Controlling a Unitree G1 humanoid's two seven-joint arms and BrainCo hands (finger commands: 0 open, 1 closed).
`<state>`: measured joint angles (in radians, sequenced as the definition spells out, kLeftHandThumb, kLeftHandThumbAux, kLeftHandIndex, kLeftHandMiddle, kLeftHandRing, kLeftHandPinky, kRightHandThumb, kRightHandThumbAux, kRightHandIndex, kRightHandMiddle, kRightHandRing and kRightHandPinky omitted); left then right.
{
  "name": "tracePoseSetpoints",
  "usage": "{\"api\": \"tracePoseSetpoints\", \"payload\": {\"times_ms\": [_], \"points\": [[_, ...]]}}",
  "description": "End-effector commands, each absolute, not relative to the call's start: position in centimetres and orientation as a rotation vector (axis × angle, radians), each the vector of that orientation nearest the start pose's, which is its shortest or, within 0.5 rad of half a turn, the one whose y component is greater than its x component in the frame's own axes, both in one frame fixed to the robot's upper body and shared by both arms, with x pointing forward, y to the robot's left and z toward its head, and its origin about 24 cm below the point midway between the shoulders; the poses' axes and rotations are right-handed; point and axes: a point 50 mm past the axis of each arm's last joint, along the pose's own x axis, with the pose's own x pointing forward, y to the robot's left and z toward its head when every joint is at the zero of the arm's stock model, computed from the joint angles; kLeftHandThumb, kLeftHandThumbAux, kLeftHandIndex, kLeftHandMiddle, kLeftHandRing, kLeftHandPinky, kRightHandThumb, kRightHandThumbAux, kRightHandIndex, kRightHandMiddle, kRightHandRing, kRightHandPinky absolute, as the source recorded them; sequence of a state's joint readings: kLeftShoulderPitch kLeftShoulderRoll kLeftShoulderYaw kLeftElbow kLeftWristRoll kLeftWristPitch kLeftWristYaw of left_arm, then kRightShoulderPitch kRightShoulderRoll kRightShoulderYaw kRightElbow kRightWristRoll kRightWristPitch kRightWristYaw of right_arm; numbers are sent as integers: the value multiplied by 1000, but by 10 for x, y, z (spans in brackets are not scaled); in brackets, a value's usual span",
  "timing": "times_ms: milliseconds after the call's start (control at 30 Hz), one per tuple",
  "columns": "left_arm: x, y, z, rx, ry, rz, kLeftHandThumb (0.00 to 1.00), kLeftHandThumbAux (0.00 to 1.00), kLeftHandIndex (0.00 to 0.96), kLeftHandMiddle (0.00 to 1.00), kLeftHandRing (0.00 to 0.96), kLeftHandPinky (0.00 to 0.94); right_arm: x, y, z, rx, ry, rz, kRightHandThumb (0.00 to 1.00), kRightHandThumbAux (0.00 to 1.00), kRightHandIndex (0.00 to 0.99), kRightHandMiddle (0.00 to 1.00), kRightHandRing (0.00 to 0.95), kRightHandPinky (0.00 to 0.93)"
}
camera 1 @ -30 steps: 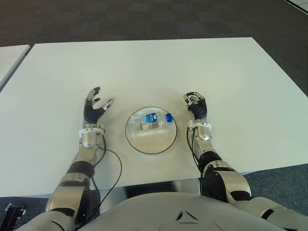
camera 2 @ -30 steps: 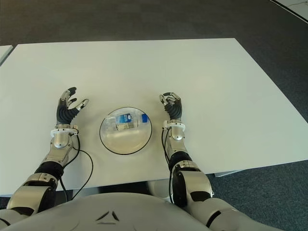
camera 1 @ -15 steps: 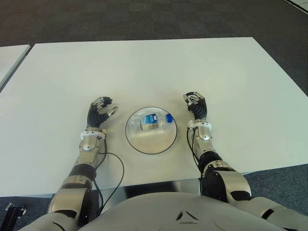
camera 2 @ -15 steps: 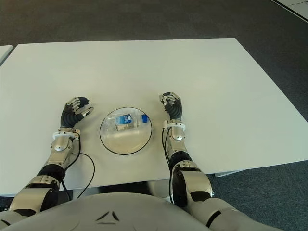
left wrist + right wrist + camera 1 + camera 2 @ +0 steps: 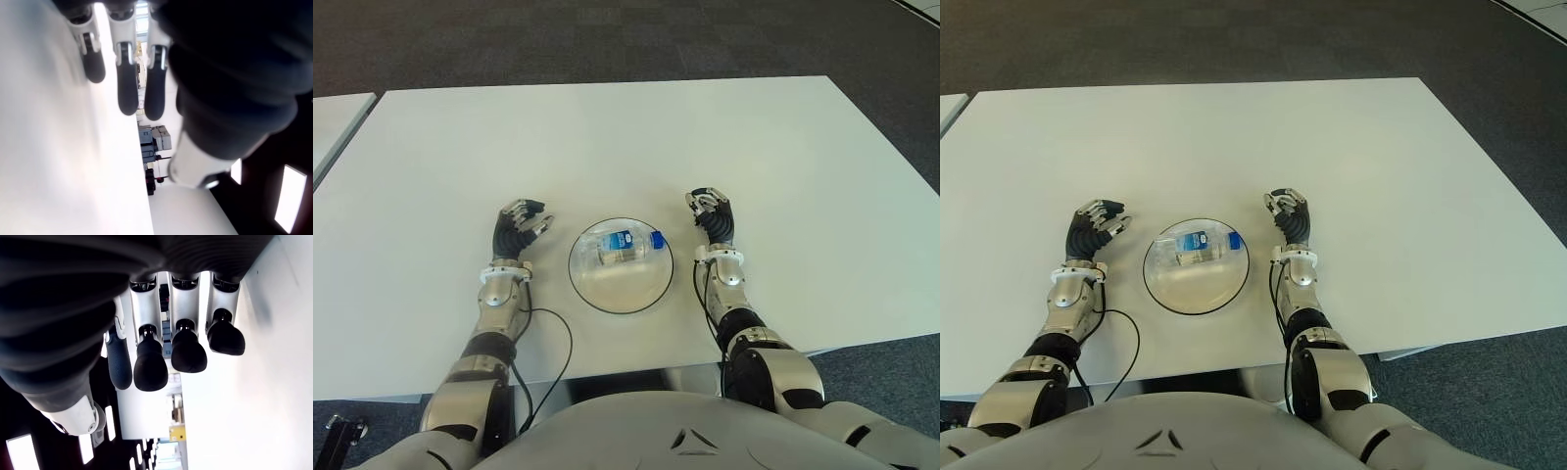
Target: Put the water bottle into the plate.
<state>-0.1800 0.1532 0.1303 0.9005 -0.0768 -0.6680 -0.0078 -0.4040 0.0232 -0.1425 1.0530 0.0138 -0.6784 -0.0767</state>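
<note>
between your two hands, the water bottle [image 5: 625,245] lies on its side inside the plate [image 5: 592,290], with your left hand [image 5: 516,228] and right hand [image 5: 713,216] curled, holding nothing.

No readable text, brand name, number or sign appears anywhere. The water bottle [image 5: 626,245], lying on its side in the plate [image 5: 590,287], carries a blue and white label, but its printing is too small to make out. The white tabletop [image 5: 607,137] bears no markings, and neither wrist view shows any lettering.
</note>
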Motion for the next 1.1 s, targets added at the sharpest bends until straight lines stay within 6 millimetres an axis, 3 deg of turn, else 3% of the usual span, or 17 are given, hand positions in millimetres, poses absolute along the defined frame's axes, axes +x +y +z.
{"api": "tracePoseSetpoints", "payload": {"times_ms": [33,367,1100], "points": [[229,200,-63,-12,167,139,677,729,430,511,512,508,284,-143,-32,79,54,-101,707,726,439,794,790,803],[231,196,-61,-104,168,171,707,712,433,541,525,519,283,-142,-34,81,56,-93,707,725,439,796,792,805],[231,193,-55,-131,120,229,711,710,435,601,580,572,281,-143,-36,71,72,-85,707,725,439,794,790,802]]}}
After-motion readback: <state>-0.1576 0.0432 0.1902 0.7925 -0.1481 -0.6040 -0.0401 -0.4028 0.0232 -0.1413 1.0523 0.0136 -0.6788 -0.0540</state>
